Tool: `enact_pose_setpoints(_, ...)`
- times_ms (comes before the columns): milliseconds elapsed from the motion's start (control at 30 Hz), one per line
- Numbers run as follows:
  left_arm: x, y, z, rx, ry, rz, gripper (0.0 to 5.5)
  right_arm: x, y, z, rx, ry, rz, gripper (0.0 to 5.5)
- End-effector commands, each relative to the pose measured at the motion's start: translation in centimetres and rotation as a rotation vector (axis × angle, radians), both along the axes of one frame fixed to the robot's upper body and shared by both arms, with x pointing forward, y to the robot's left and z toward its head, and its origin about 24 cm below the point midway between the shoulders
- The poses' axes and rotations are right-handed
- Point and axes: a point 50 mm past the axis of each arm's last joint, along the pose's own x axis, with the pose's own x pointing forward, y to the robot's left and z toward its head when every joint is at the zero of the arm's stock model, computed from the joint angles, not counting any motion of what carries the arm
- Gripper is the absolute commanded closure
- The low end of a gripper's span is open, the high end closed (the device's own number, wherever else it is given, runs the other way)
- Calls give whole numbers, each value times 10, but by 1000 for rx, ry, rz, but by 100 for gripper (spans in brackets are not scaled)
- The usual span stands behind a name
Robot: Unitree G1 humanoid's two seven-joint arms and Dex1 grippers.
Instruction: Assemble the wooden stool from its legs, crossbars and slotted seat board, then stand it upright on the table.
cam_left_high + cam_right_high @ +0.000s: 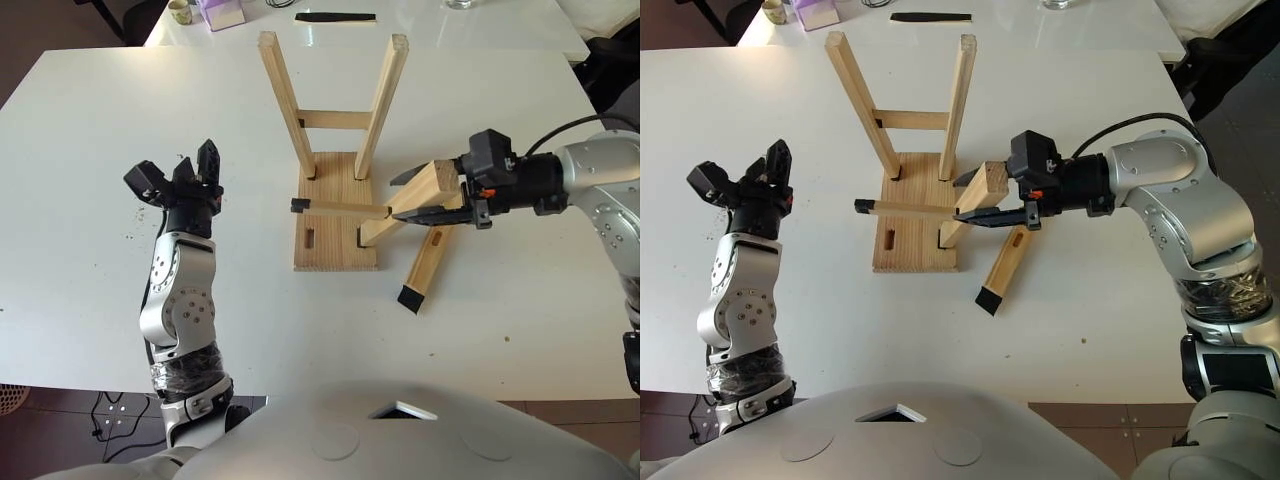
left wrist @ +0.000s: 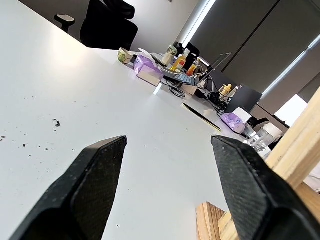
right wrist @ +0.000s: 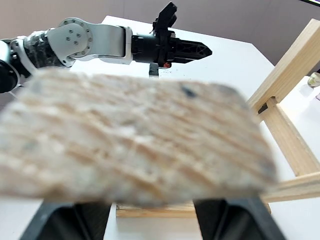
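Gripping a slanted leg (image 1: pixel 428 188), the right gripper (image 1: pixel 400 197) has its fingers clamped on the wood, the leg's lower end at a near slot of the seat board (image 1: pixel 335 252) lying flat on the worktop (image 1: pixel 100 120). The left gripper (image 1: pixel 178 172) hovers well aside, fingers spread wide.

I see the seat board (image 1: pixel 335 250) lying flat on the table. Two legs (image 1: pixel 287 105) stand in its far slots, joined by a crossbar (image 1: pixel 335 120). The third leg (image 1: pixel 428 186) is tilted, its foot at the near right slot, clamped in the right gripper (image 1: pixel 405 197). A thin bar (image 1: pixel 340 207) pokes left from it. The fourth leg (image 1: pixel 425 262), black-capped, lies just right of the board. The near left slot (image 1: pixel 311 238) is open.
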Motion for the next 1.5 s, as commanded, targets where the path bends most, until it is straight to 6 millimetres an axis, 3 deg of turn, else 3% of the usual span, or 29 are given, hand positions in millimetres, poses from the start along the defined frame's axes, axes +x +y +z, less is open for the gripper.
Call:
enact_pose_setpoints(33, 2, -6, 2, 7, -11, -21, 236, 7, -9, -38, -164, 210, -125, 349)
enact_pose_setpoints(233, 4, -9, 2, 4, -28, -20, 236, 29, -5, -14, -193, 211, -80, 349)
enact_pose_setpoints(367, 6, -13, 1, -3, -37, -14, 236, 36, -2, -32, -346, 117, -16, 349)
enact_pose_setpoints(667, 5, -18, -2, 0, -43, -10, 236, 29, 4, -47, -380, 115, 1, 349)
enact_pose_setpoints(867, 4, -19, -7, 20, -33, -30, 236, 49, 5, -7, -238, 265, -50, 349)
enact_pose_setpoints(1067, 2, -27, -33, 136, 70, -149, 236, 68, 8, 3, -343, 180, 25, 349)
enact_pose_setpoints(1267, -6, -65, -63, 223, 176, -435, 236, 69, 13, -15, -380, 226, 65, 349)
enact_pose_setpoints(1500, -14, -75, -81, 256, 238, -539, 236, 51, 13, -43, -414, 240, 88, 349)
